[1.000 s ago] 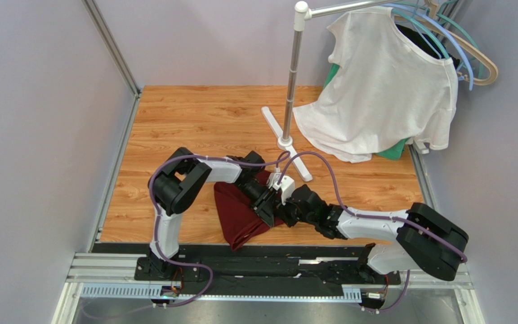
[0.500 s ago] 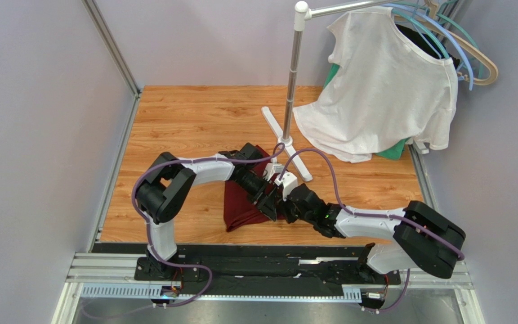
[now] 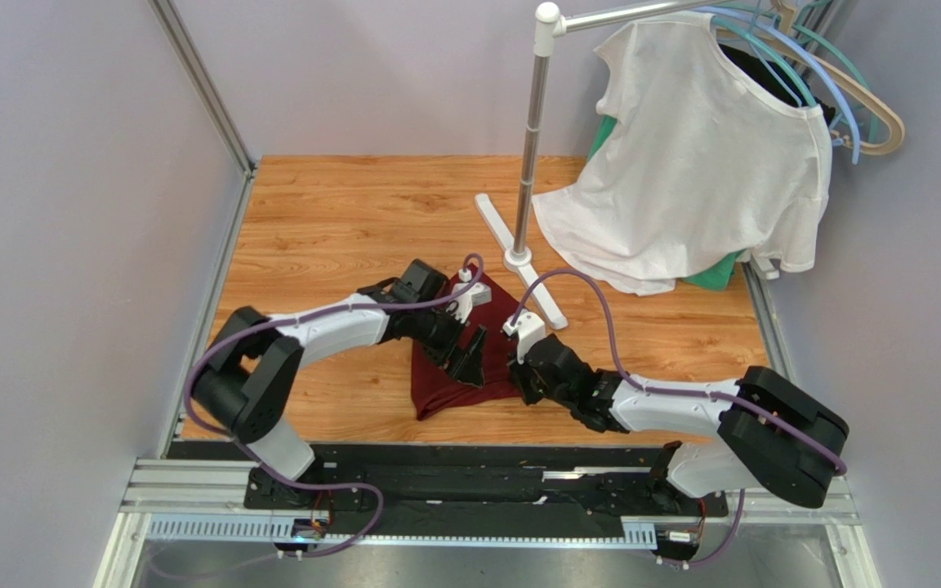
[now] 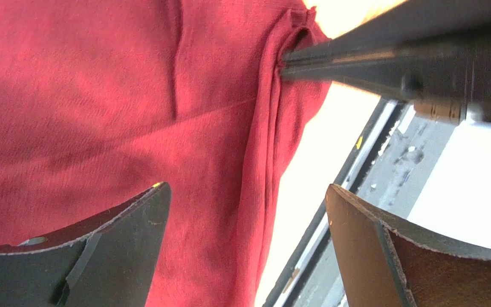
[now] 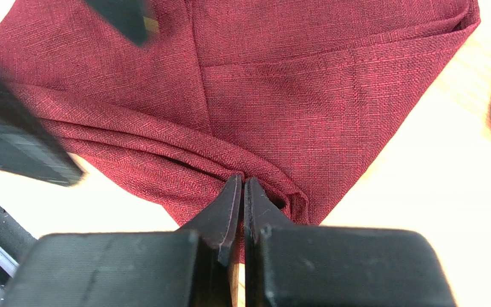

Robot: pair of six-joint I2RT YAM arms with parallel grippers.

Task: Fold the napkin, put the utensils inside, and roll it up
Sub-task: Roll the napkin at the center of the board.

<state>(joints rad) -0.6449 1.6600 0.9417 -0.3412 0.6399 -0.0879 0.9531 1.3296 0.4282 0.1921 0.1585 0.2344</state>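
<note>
Currently right claw (image 5: 241, 184) is clamped on the napkin (image 5: 306, 96) at its bunched edge on the tabletop (image 3: 341, 208), left claw (image 4: 245, 195) spread apart over it.

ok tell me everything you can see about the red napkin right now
The napkin is a plain dark maroon woven cloth with stitched hems, lying on the wooden table between the two arms. It is loosely folded into a rough five-sided shape, layers overlapping, with bunched creases along one edge. The right gripper is shut on that bunched edge near a corner. The left gripper is open just above the cloth; whether it touches is unclear.
</note>
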